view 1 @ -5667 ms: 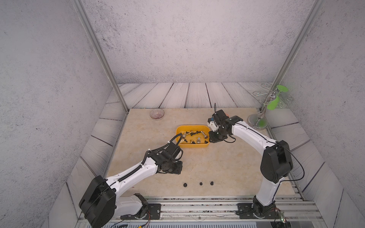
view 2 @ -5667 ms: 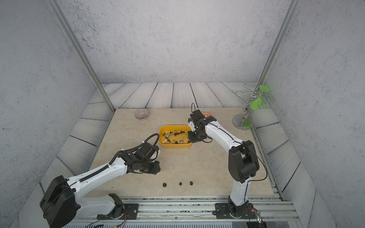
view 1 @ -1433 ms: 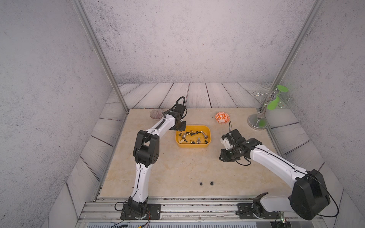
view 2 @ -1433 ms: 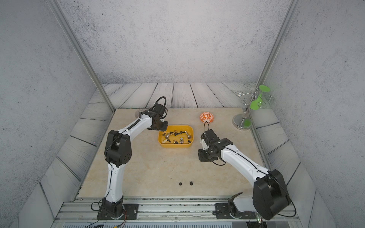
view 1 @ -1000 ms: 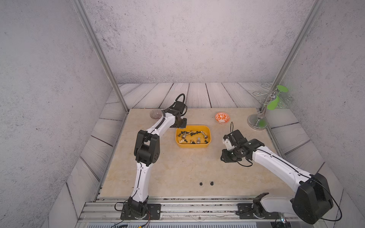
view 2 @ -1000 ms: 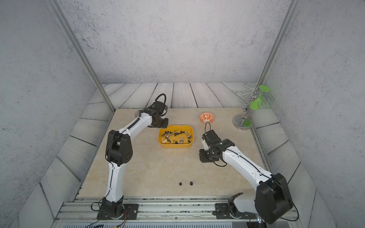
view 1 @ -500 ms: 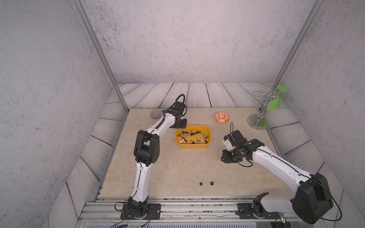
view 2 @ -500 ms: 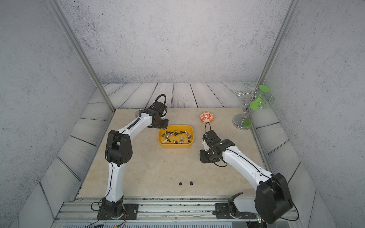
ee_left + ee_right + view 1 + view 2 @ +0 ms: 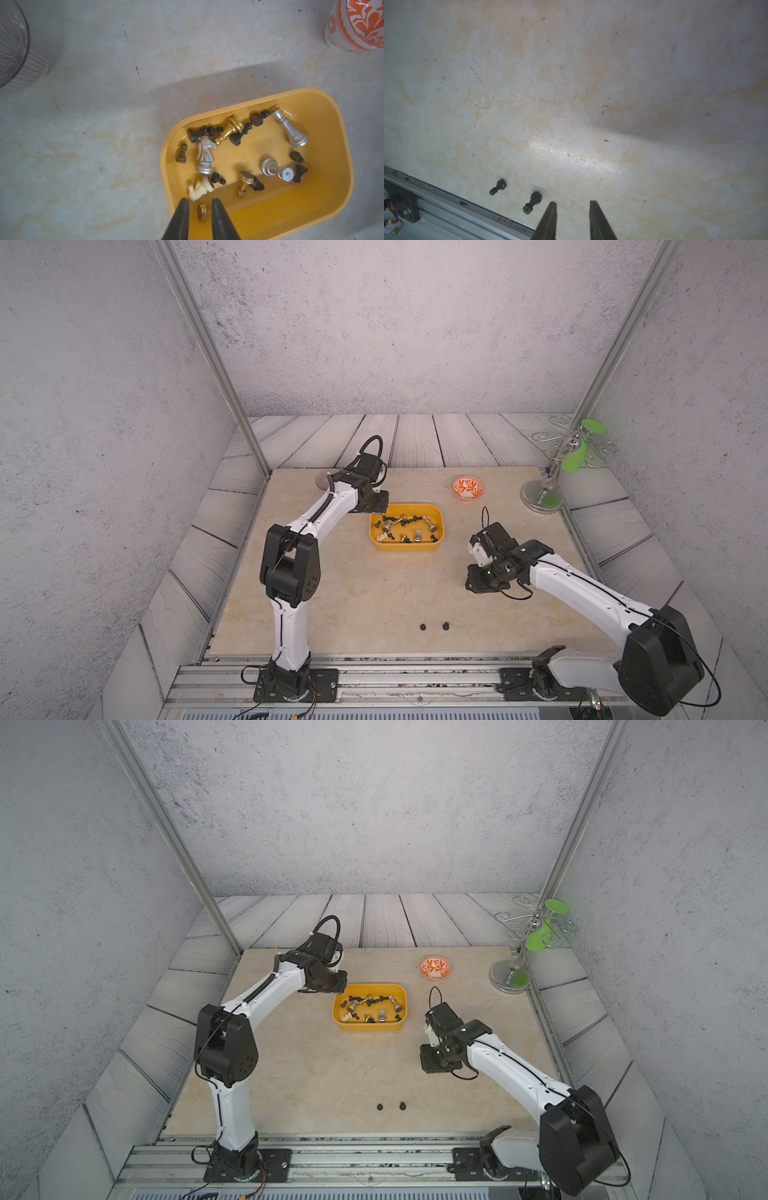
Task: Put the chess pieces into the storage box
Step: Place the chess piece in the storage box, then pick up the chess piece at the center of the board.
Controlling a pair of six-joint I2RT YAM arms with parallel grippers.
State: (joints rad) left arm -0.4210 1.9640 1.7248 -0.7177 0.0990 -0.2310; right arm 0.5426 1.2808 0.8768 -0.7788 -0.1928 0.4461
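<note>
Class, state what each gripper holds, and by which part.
Nothing. The left gripper gapes empty above the storage box; the right gripper is open, empty too.

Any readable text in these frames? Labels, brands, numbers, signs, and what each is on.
None can be read.
Storage box: plain yellow-orange, no label.
Chess pieces: no markings.
Patterned bowl: orange floral pattern only, no letters.
Glass bowl: fine ribbing, no print.
Electronics by the rail: any print is too small and blurred to read.
</note>
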